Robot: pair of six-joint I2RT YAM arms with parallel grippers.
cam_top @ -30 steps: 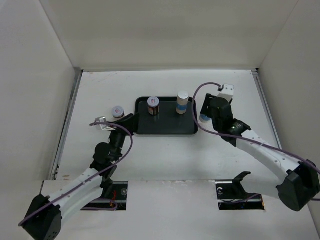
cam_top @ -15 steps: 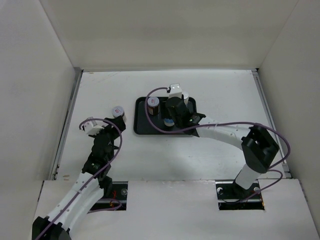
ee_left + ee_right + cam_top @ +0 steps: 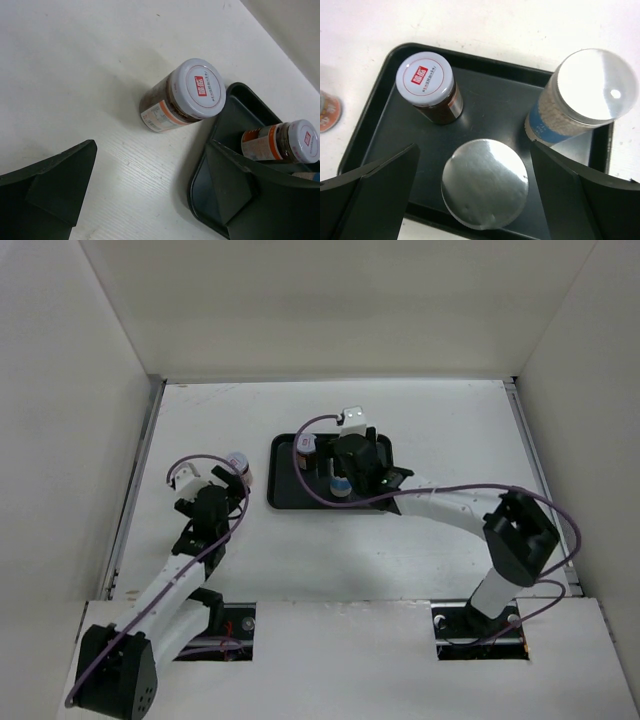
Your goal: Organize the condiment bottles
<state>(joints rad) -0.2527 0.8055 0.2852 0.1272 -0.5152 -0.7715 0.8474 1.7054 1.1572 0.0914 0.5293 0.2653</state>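
Condiment bottles [image 3: 341,485]: three on the black tray [image 3: 495,105], one beside it on the surface [image 3: 75,60].
My right gripper [image 3: 473,150] spreads wide either side of the silver-capped bottle [image 3: 485,192], inner brown bottle [image 3: 427,82] and blue-banded bottle [image 3: 585,90] beyond; my left gripper [image 3: 150,145], also wide, faces the outer brown bottle [image 3: 185,97].

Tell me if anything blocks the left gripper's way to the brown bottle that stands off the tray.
Nothing visible does. The brown bottle stands upright ahead of the open left gripper, with no object between them. The tray lies close beside the bottle, not in between.
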